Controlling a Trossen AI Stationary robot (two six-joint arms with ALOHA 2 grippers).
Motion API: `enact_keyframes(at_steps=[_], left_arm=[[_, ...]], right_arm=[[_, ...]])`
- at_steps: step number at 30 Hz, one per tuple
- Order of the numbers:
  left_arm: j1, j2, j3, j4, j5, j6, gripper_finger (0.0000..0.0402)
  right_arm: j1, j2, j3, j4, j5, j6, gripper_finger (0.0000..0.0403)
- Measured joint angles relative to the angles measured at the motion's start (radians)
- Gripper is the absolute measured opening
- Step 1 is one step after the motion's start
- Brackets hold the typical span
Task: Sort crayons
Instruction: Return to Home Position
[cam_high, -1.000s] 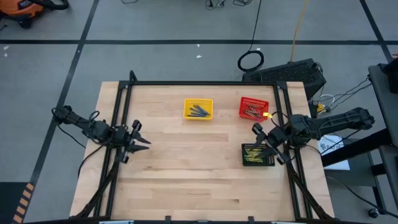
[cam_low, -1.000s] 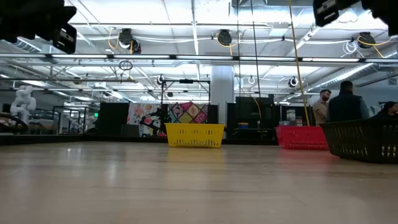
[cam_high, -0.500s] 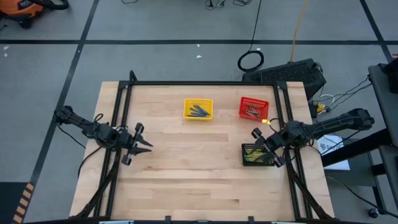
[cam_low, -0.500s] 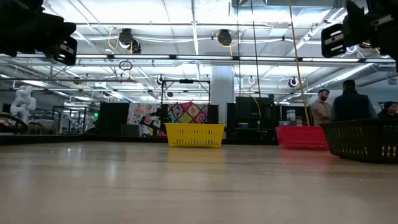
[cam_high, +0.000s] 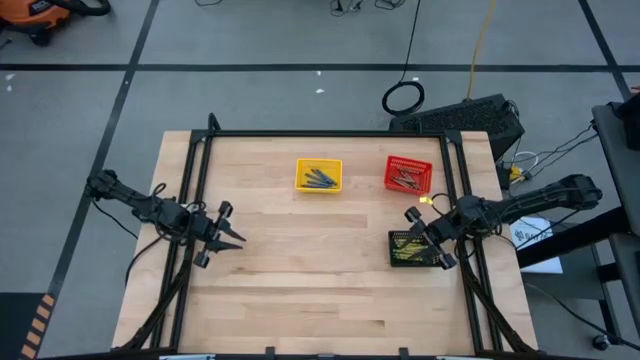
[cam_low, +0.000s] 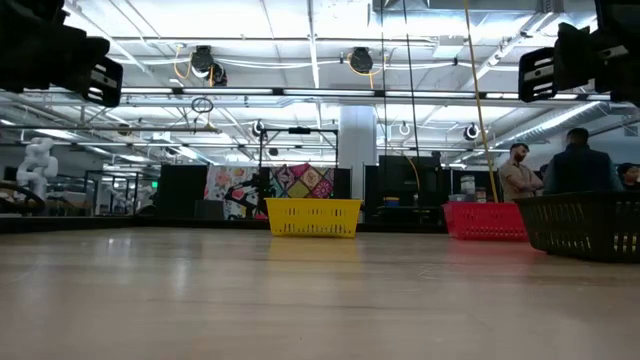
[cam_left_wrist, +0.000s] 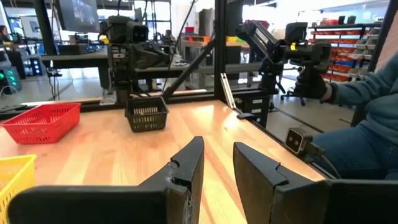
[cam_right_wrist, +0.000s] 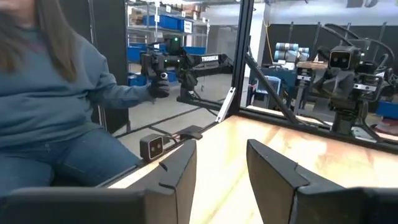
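Blue-grey crayons (cam_high: 319, 179) lie in the yellow basket (cam_high: 300, 176). Brown-red crayons (cam_high: 404, 179) lie in the red basket (cam_high: 392, 163). Yellow-olive crayons (cam_high: 407, 248) lie in the black basket (cam_high: 394, 260). All three baskets stand on the table; no loose crayon shows on it. My left gripper (cam_high: 232, 238) is open and empty above the table's left side, fingers pointing right (cam_left_wrist: 217, 168). My right gripper (cam_high: 424, 236) is open and empty above the black basket's right edge, fingers pointing left (cam_right_wrist: 221, 168).
The black frame rails (cam_high: 195, 200) run along the table's left, far and right sides. The bare wooden top (cam_high: 310, 270) spreads between the arms and toward the near edge. A person in a blue top (cam_right_wrist: 56, 106) sits at the table's near side. People stand in the room behind (cam_low: 560, 165).
My left gripper has gone a little toward the table's near edge. My right gripper has gone a little toward the near edge and come down over the black basket's right side. The baskets and crayons have stayed where they were.
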Motion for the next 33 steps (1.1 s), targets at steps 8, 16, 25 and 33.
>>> enact_keyframes(at_steps=[8,16,25,33], left_arm=[[0.000,0.000,0.000,-0.002,-0.002,0.000,0.0090],[0.000,0.000,-0.001,-0.002,-0.003,-0.050,0.0090],[0.000,0.000,-0.001,-0.001,-0.005,-0.051,0.0090],[0.000,0.000,-0.001,-0.001,-0.005,-0.051,0.0090]], right_arm=[[0.000,0.000,-0.002,-0.075,0.004,-0.030,0.0128],[0.000,0.001,-0.003,-0.203,0.083,-0.096,0.0128],[-0.001,0.000,-0.003,-0.306,0.291,-0.044,0.0128],[-0.001,0.000,-0.004,-0.421,0.441,-0.031,0.0128]])
